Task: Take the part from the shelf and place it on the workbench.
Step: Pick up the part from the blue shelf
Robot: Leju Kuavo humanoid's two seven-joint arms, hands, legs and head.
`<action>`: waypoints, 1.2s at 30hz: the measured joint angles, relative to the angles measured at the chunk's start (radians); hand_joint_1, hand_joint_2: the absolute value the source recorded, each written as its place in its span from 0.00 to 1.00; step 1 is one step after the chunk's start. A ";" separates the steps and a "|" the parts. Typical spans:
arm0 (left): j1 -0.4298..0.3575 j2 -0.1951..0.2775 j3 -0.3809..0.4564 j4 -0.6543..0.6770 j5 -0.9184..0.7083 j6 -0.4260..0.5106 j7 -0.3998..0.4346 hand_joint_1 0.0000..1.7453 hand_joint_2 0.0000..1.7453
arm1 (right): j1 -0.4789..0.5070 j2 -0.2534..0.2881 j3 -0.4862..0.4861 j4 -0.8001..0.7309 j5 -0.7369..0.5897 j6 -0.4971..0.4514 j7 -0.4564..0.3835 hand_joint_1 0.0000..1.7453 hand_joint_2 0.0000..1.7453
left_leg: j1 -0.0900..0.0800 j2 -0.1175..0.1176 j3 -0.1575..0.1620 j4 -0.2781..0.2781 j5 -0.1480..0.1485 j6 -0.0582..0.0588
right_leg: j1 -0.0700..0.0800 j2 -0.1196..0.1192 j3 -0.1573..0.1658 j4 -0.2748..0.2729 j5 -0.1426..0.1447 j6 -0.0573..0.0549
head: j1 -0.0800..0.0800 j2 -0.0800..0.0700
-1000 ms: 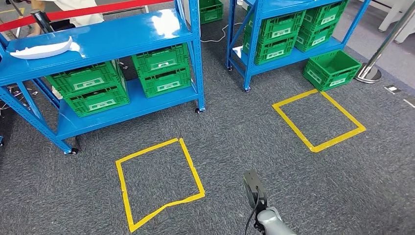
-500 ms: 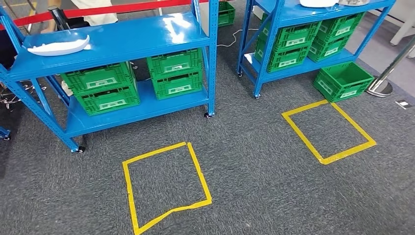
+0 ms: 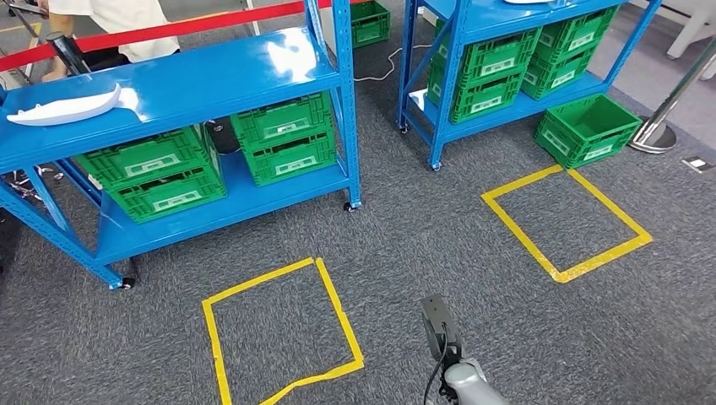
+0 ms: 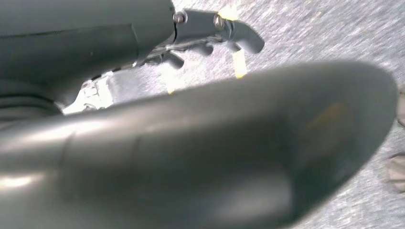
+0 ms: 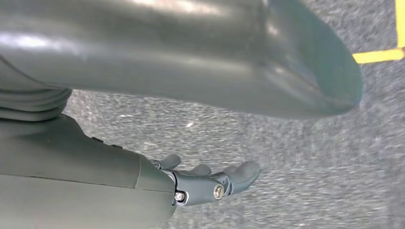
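White part (image 3: 63, 105) on blue shelf (image 3: 194, 76), well apart from both empty robot hands

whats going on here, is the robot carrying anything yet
Not yet. The robot stands on grey carpet facing a blue shelf, and the white part lies untouched on its top level. The left hand and right hand hang over the floor with fingers apart, holding nothing. A person sits behind the shelf.

You've got a blue metal shelf rack (image 3: 253, 76) on grey carpet (image 3: 439, 228), a long white moulded part (image 3: 63, 105) lying on its top board. Green plastic crates (image 3: 160, 173) sit stacked on the lower board.
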 joint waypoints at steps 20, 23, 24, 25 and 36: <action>-0.167 -0.006 0.000 -0.236 0.000 0.000 -0.002 0.00 0.00 | 0.166 -0.001 0.001 0.234 0.000 0.000 0.000 0.00 0.00 | -0.005 -0.017 0.139 -0.159 0.037 0.018 | 0.001 -0.029 -0.079 0.021 0.011 0.027 | 0.005 0.000; -0.086 -0.006 0.000 -0.138 0.000 0.000 -0.002 0.00 0.00 | 0.085 0.001 0.001 0.135 0.000 0.000 -0.001 0.00 0.00 | -0.004 -0.009 0.138 -0.119 0.027 0.001 | -0.005 -0.027 -0.052 0.012 0.032 0.004 | 0.002 0.000; -0.063 -0.005 0.000 -0.104 0.000 0.000 -0.002 0.00 0.00 | 0.058 0.001 0.001 0.103 0.000 0.000 -0.001 0.00 0.00 | -0.002 -0.007 0.114 -0.078 0.014 -0.004 | -0.006 -0.026 -0.044 0.011 0.029 -0.001 | 0.000 0.000; -0.042 -0.005 0.000 -0.071 0.000 0.000 -0.002 0.00 0.00 | 0.034 0.001 0.000 0.071 0.000 0.000 -0.001 0.00 0.00 | -0.001 -0.005 0.078 -0.023 -0.006 -0.008 | -0.005 -0.024 -0.038 0.010 0.025 -0.004 | -0.002 0.000; -0.127 -0.002 0.000 -0.140 0.000 0.000 -0.006 0.00 0.00 | 0.129 0.003 0.000 0.128 0.000 0.000 0.002 0.00 0.00 | -0.015 0.003 0.024 -0.143 0.115 0.030 | -0.003 -0.024 0.047 0.001 -0.031 0.024 | -0.009 0.000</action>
